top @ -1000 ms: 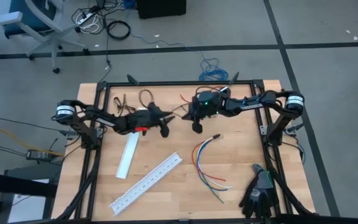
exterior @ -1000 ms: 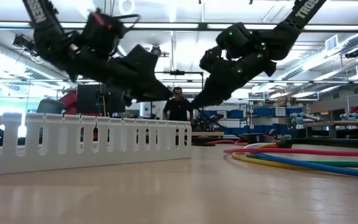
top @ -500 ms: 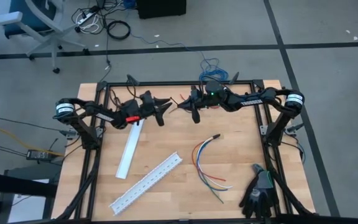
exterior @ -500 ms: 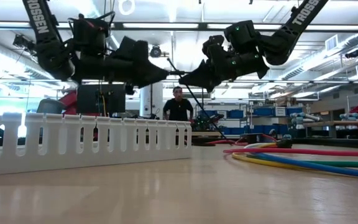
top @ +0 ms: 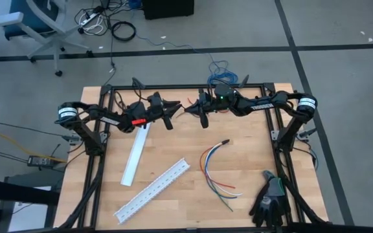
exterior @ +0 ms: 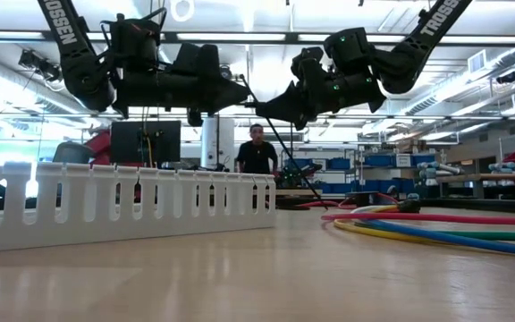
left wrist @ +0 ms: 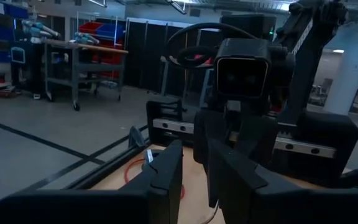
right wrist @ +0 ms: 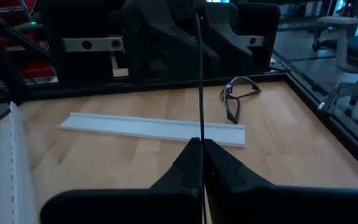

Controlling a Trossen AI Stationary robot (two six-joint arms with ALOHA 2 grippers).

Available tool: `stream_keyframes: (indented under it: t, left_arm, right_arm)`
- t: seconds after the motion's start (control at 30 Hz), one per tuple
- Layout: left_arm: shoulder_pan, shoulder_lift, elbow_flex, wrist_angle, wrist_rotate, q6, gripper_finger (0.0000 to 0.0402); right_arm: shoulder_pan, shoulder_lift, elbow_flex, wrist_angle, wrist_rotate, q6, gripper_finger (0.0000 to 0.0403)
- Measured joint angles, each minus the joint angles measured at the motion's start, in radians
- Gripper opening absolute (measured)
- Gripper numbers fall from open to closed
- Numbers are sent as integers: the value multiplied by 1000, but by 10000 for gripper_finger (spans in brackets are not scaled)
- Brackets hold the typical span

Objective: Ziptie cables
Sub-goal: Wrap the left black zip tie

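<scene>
The cables (top: 215, 169), a bunch of coloured curved wires with one black-sleeved end (top: 224, 141), lie flat on the table right of centre and also show in the low view (exterior: 436, 228). No gripper is near them. Both grippers hang above the far middle of the table, tip to tip. My right gripper (top: 188, 110) (right wrist: 202, 146) is shut on a thin black strip (right wrist: 201, 74) that runs up to my left gripper's fingers. My left gripper (top: 171, 114) (left wrist: 194, 171) points at the right one, a narrow gap between its fingers. My right gripper pinches the thin black strip between its two fingertips (right wrist: 201, 134). The fingers lie about level, coming from the table's right, and the strip crosses them at a steep slant, clear of the table. My left gripper: I cannot tell whether the strip's far end touches its fingers.
A white slotted duct (top: 153, 189) lies slantwise at the near left, with a flat white cover strip (top: 135, 155) beside it. Black gloves (top: 271, 202) sit at the near right corner. A dark wire loop (right wrist: 234, 99) and a red wire (left wrist: 138, 175) lie near the far edge.
Both grippers have risen and gone toward the far edge, tipping from a downward slant to about level. Their tips have drawn closer together, and the right one has carried the black strip up with it. The cables have stayed where they were.
</scene>
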Motion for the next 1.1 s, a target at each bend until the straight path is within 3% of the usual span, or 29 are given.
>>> stream_keyframes:
  t: [0.23,1.1]
  left_arm:
    - [0,0,0,-10,97,-4,90]
    - [26,0,-42,13,143,-28,90]
  right_arm:
    - [0,0,0,24,0,12,0]
    - [0,1,0,19,-10,24,0]
